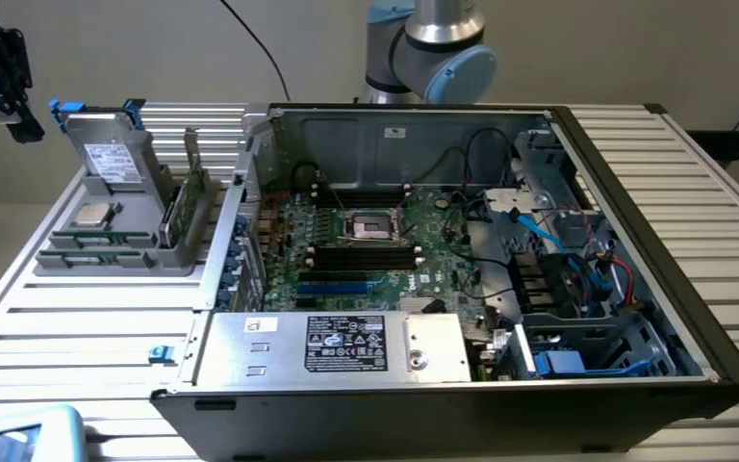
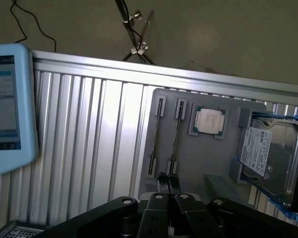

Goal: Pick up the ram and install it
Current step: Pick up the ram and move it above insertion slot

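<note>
Pincer [image 2: 167, 179] poised above the grey tray [image 1: 113, 258], empty.
Tips drawn close together, gripping nothing. Hard drive [image 1: 115, 159] in the tray; ram [image 1: 185, 197] upright in the tray; open computer case [image 1: 344, 144] beside the tray.

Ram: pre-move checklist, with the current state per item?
1. Thin green ram stick standing upright in the grey plastic tray: ok.
2. Gripper on the ram: not ok, it is near the tray but apart from the stick.
3. Black computer case open on top: ok.
4. Long black motherboard slots free of sticks: ok.
5. Slot latches open: cannot tell.
</note>
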Tool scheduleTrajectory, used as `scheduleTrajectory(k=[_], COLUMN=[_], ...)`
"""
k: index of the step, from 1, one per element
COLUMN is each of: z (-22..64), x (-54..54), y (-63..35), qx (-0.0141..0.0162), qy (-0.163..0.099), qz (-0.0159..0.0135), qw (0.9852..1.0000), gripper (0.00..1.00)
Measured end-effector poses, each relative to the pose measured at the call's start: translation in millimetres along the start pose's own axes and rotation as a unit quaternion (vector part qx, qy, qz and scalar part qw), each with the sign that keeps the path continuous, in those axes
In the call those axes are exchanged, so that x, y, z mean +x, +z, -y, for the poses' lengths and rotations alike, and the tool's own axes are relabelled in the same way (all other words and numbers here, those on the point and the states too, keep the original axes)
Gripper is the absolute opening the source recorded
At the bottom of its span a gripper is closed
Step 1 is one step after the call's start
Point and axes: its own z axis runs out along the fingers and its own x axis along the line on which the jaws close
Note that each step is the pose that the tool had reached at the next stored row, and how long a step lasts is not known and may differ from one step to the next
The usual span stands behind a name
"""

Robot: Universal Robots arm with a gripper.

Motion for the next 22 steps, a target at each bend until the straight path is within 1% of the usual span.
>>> scheduleTrajectory(k=[2,3,4,7,9,10,14,18,22], z=[0.0,0.0,0.0,0.0,0.0,0.0,0.3,0.4,0.7], x=[0.0,0.0,0.0,0.0,0.0,0.0,0.0,0.0,0.0], y=[0.0,0.0,0.0,0.0,0.0,0.0,0.2,1.1,6.3], qx=[0.0000,0.0000,0.0000,0.0000,0.0000,0.0000,-0.0002,-0.0005,-0.0006], qy=[0.000,0.000,0.000,0.000,0.000,0.000,0.002,0.022,0.029], qz=[0.0000,0.0000,0.0000,0.0000,0.0000,0.0000,0.0000,-0.0001,-0.0002], qw=[1.0000,1.0000,1.0000,1.0000,1.0000,1.0000,1.0000,0.9998,0.9996], gripper=[0.12,0.18,0.18,0.36,0.36,0.43,0.43,0.43,0.43])
